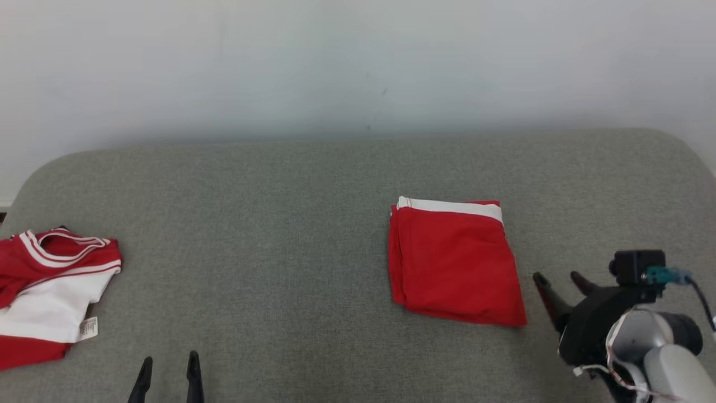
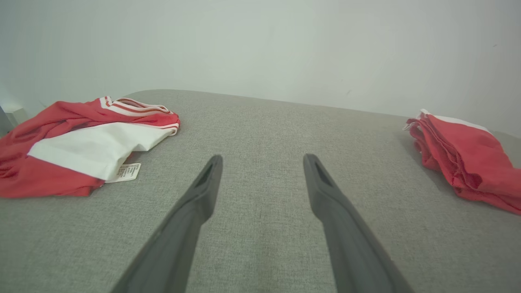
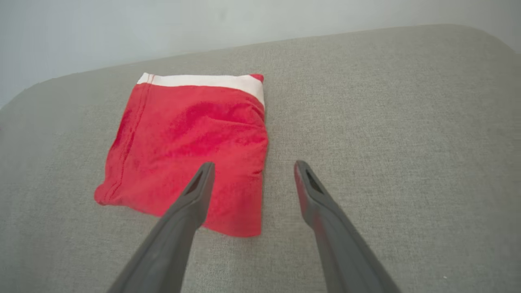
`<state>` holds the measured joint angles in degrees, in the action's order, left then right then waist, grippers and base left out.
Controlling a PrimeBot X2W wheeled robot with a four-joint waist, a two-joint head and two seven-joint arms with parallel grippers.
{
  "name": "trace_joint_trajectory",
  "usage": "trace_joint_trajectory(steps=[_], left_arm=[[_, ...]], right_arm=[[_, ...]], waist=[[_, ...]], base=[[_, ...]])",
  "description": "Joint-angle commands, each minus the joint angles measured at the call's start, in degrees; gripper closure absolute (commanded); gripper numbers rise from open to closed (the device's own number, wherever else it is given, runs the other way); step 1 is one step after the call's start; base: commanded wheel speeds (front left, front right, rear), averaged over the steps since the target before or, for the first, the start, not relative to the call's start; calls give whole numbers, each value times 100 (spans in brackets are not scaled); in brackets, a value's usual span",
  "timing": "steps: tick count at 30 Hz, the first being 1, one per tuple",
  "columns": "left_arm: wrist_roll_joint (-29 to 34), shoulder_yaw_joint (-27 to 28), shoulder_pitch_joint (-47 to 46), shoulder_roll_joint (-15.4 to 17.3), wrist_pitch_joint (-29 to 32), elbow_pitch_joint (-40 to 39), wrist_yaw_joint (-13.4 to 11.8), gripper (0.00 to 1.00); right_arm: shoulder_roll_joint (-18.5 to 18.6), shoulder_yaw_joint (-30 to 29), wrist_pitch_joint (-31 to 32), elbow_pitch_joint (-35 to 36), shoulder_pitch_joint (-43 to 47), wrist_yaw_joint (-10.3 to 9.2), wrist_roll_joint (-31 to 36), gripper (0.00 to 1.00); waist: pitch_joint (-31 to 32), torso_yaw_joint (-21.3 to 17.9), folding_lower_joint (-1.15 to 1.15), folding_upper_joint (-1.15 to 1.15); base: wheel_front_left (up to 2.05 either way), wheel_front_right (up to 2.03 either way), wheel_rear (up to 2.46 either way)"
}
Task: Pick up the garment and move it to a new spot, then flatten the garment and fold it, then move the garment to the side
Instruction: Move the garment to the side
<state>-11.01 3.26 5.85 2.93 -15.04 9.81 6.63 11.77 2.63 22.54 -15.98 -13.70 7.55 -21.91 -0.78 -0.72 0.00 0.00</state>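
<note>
Garment (image 1: 456,263) folded, red, centre-right of head frame on grey cushion (image 1: 279,224). Soft, light, layers likely slide; pinch whole stack at lower-right corner. Right gripper (image 1: 556,275) beside it, left gripper (image 1: 170,358) lower left; both jaws spread, empty.

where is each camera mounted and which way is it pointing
Head view: on the robot's head, looking forward and down on the grey cushion; left gripper at the bottom edge, right gripper and forearm at lower right.
Left wrist view: on the left wrist, looking along its open fingers toward the wall.
Right wrist view: on the right wrist, looking down along its open fingers at the folded red garment.
Shared: head and left wrist views both show the crumpled red-and-white garment and the folded one.
</note>
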Motion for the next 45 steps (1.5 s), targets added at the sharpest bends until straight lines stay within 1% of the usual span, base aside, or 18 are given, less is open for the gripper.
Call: trace_joint_trajectory(steps=[1, 2, 6, 10, 15, 19, 22, 26, 28, 31, 35, 39, 45], left_arm=[[4, -59, -115, -6, -20, -42, 30, 0], [4, -59, -115, -6, -20, -42, 30, 0], [-51, -229, -289, -7, -20, -76, 25, 0], [-85, -340, -441, -7, -20, -120, 27, 0], [-98, -457, -595, -6, -20, -165, -9, 0], [-111, -522, -661, -5, -20, -201, -39, 0], [-136, -564, -716, -7, -20, -212, -43, 0], [-155, -605, -762, -6, -20, -205, -53, 0], [-155, -618, -806, -6, -20, -216, -56, 0], [-150, -621, -858, -6, -20, -246, -72, 0], [-84, -622, -918, -6, -19, -338, -81, 0], [18, -598, -1007, -7, -20, -489, -73, 0], [221, -640, -1223, 3, -20, -763, 7, 0]], right_arm=[[35, -112, 320, 21, -167, -14, 19, 0], [35, -112, 320, 21, -167, -14, 19, 0], [-8, -465, 1305, -89, -570, -14, 32, 0], [-104, -821, 1877, -228, -947, -14, 200, 0], [-267, -1247, 2234, -480, -1235, -14, 624, 0], [-391, -1498, 2424, -617, -1349, -14, 957, 0], [-447, -1637, 2507, -703, -1398, -14, 1173, 0], [-584, -1662, 2723, -868, -1385, -14, 1259, 0], [-580, -1562, 2784, -876, -1390, -14, 1304, 100], [-446, -1339, 2870, -789, -1416, -14, 1325, 100], [-100, -988, 2921, -540, -1557, -17, 1319, 100], [224, -439, 2956, -307, -1763, -16, 1254, 100], [798, 177, 2581, -100, -2024, -15, 1107, 100]], waist=[[-254, 241, 0, 0], [-254, 241, 0, 0], [-556, 501, 0, 0], [-872, 723, 0, 0], [-1139, 932, 0, 0], [-1282, 1024, 0, 0], [-1372, 1049, 0, 0], [-1467, 1030, 0, 0], [-1513, 994, 0, 0], [-1569, 893, 0, 0], [-1657, 643, 0, 0], [-1812, 220, 0, 0], [-2100, -456, 0, 0]], base=[[0, 0, 0], [0, 0, 0], [0, 0, 0], [0, 0, 0], [0, 0, 0], [0, 0, 0], [0, 0, 0], [0, 0, 0], [0, 0, 0], [0, 0, 0], [0, 0, 0], [0, 0, 0], [0, 0, 0]])
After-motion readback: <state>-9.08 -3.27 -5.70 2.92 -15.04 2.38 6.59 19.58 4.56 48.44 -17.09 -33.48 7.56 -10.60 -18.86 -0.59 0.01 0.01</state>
